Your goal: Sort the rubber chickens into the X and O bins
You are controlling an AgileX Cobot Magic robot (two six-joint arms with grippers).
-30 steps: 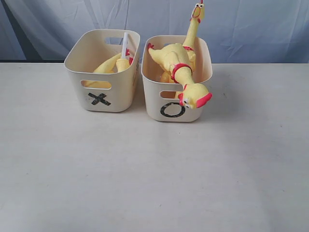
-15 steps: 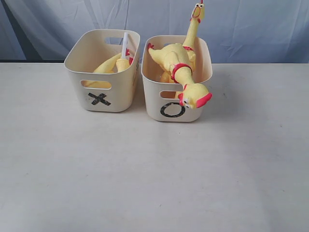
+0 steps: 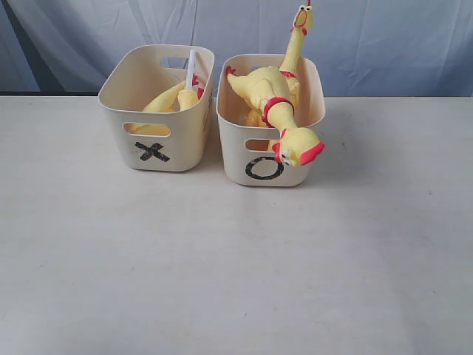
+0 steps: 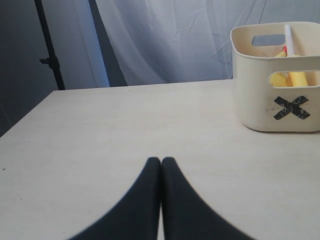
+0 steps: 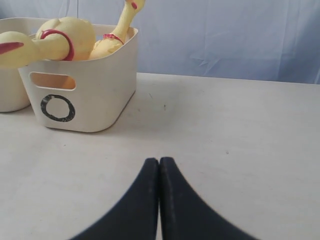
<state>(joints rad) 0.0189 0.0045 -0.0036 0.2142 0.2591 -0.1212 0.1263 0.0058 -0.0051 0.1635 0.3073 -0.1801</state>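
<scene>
The cream X bin (image 3: pixel 157 140) holds a yellow chicken lying down (image 3: pixel 164 100) and a head-and-neck piece with a white tube (image 3: pixel 191 70). Beside it, the O bin (image 3: pixel 264 159) holds two chickens: one hangs its head over the front rim (image 3: pixel 297 145), the other sticks its neck straight up at the back (image 3: pixel 295 44). Neither gripper shows in the exterior view. My left gripper (image 4: pixel 161 161) is shut and empty above the table, well short of the X bin (image 4: pixel 272 107). My right gripper (image 5: pixel 159 161) is shut and empty, apart from the O bin (image 5: pixel 95 85).
The bins stand side by side at the back of a pale table (image 3: pixel 236 266), in front of a blue-white cloth backdrop (image 3: pixel 384 44). A dark stand pole (image 4: pixel 49 47) rises beyond the table's edge in the left wrist view.
</scene>
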